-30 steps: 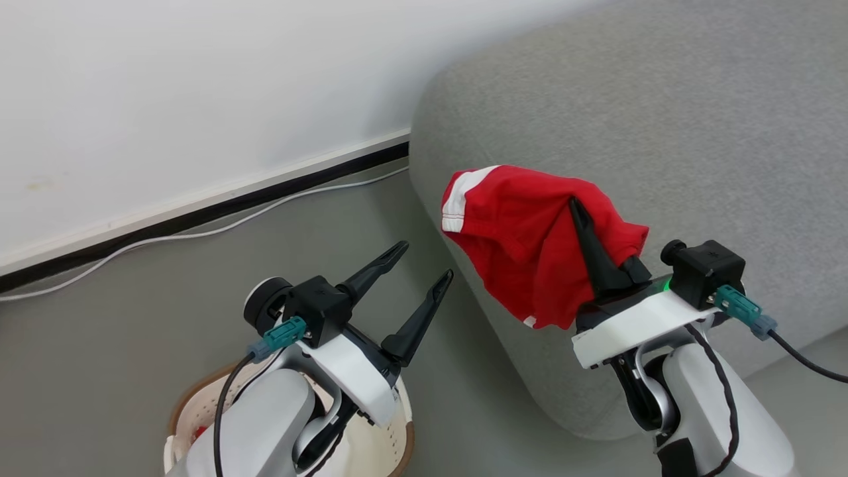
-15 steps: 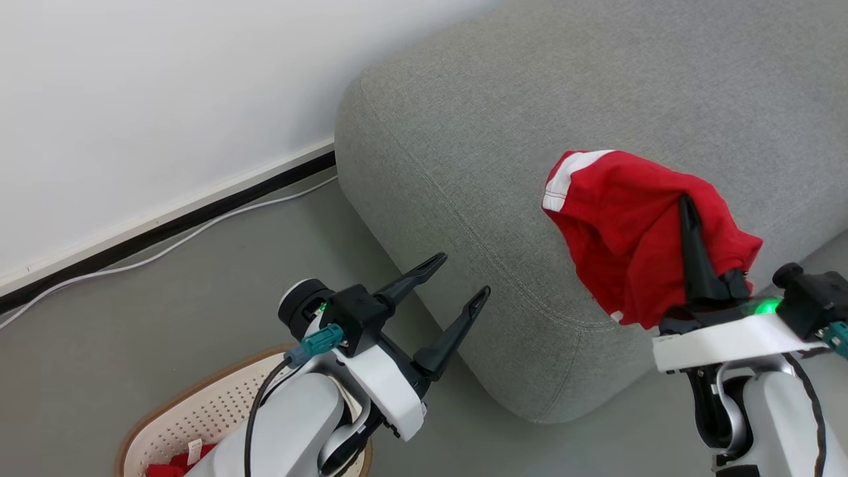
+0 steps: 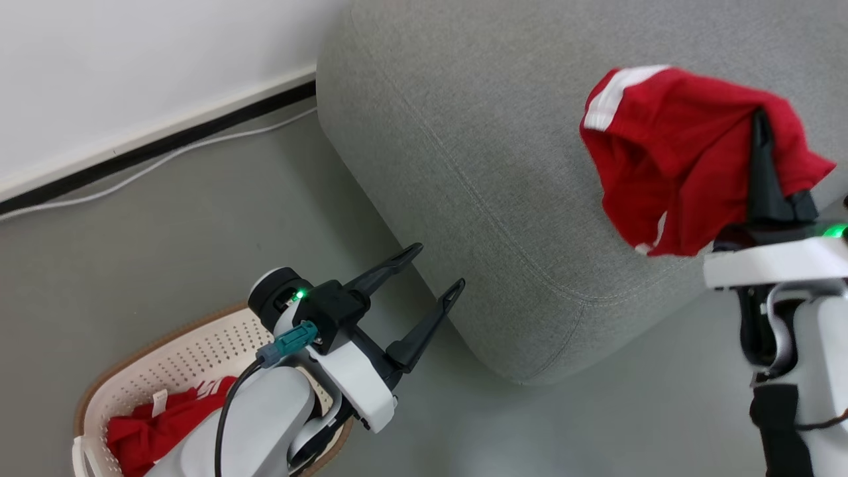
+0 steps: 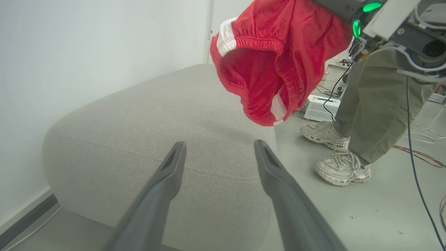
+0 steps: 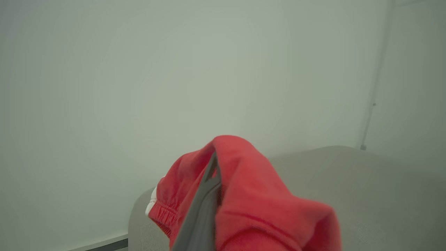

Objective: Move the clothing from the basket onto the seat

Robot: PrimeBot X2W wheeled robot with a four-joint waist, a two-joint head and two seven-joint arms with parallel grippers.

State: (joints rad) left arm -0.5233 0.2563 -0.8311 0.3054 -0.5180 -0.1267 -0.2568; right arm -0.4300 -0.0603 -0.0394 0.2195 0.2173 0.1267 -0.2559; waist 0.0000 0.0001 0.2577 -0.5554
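Note:
A red garment with white trim [image 3: 669, 165] hangs over the light-grey seat [image 3: 503, 132], draped around my right gripper [image 3: 759, 122], which is shut on it. From the left wrist it shows as red shorts [image 4: 268, 59] with an elastic waistband, held clear above the seat [image 4: 156, 122]. In the right wrist view the red cloth [image 5: 251, 205] covers one finger; the other finger [image 5: 200, 209] shows. My left gripper [image 3: 437, 268] is open and empty, beside the seat's corner, above the cream basket [image 3: 172, 368]. More red clothing [image 3: 152, 427] lies in the basket.
A white wall with a dark baseboard [image 3: 152, 149] and a white cable [image 3: 172, 169] runs behind the grey floor. In the left wrist view a person's legs and pale shoes [image 4: 339, 167] stand beside the seat, near a white box [image 4: 318, 108] and floor cables.
The head camera has turned, shifting the whole picture. My right gripper has carried the red garment further over the seat, up and to the right. The left gripper stays open over the basket.

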